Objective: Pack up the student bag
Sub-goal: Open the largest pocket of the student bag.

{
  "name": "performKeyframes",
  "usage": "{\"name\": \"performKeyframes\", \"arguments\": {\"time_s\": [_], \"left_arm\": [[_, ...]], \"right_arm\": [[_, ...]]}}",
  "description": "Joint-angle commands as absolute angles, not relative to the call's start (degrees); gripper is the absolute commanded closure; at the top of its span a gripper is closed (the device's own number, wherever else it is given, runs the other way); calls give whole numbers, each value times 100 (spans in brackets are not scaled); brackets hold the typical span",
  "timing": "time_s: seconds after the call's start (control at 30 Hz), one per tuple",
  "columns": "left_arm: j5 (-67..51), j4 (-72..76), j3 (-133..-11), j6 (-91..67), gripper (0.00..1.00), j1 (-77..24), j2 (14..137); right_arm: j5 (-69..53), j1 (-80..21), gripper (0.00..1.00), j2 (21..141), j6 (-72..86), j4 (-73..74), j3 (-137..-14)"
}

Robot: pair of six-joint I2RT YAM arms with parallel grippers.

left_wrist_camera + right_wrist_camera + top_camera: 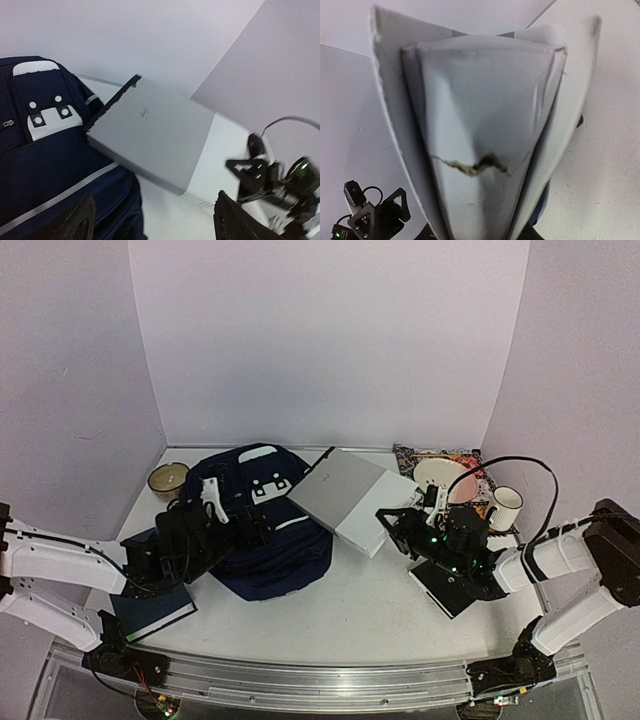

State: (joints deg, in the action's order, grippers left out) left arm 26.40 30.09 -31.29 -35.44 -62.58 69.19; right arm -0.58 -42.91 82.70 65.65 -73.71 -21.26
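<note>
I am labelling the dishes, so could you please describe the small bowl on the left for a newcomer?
Find the big navy backpack in the middle. Just off its far left corner sits the small bowl. It is round with a brownish-gold rim, unlike the flat dark book lying closer to the front.

The navy student bag [270,545], white patches and stripe trim facing up, lies flat left of centre.

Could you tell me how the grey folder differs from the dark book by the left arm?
The grey folder is pale and larger; the dark book is dark blue and smaller. The folder tilts against the student bag, gripped by the right gripper; the book lies flat, ungripped. Both are flat rectangles.
</note>
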Motion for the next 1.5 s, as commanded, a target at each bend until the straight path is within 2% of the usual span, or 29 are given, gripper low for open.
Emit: {"name": "performKeyframes", "arguments": {"time_s": [0.0, 0.13, 0.6, 0.83, 0.93, 1.0, 1.17, 1.3, 1.47], "left_arm": [[2411, 588, -4216, -2005, 17, -6249, 7559], [2549, -358, -4854, -1510, 17, -6249, 8126], [2677, -715, -5813, -1030, 17, -6249, 9550], [3384, -898, -6316, -851, 25, -6250, 10247], [3404, -993, -6482, -784, 32, -6251, 10464], [3427, -1059, -6538, -744, 40, -6249, 10569], [3678, -1419, -6771, -678, 78, -6249, 10627], [3736, -1564, -6950, -519, 98, -6249, 10343], [4025, -1812, -7292, -214, 100, -6206, 10084]], "right_arm": [[-1, -4186, 68, 7806, 6546, -10310, -1911], [142, -4103, 68, 7597, 6503, -10203, -1735], [741, -3959, 66, 6504, 6113, -9450, -1243], [788, -3958, 64, 6070, 6003, -9036, -1160], [804, -3958, 64, 5977, 6003, -8984, -1107], [814, -3959, 64, 5909, 5996, -8955, -1076], [863, -3955, 65, 5679, 5977, -8797, -984], [907, -3958, 65, 5484, 6057, -8472, -927], [951, -3956, 66, 5183, 6171, -8339, -787]]}}
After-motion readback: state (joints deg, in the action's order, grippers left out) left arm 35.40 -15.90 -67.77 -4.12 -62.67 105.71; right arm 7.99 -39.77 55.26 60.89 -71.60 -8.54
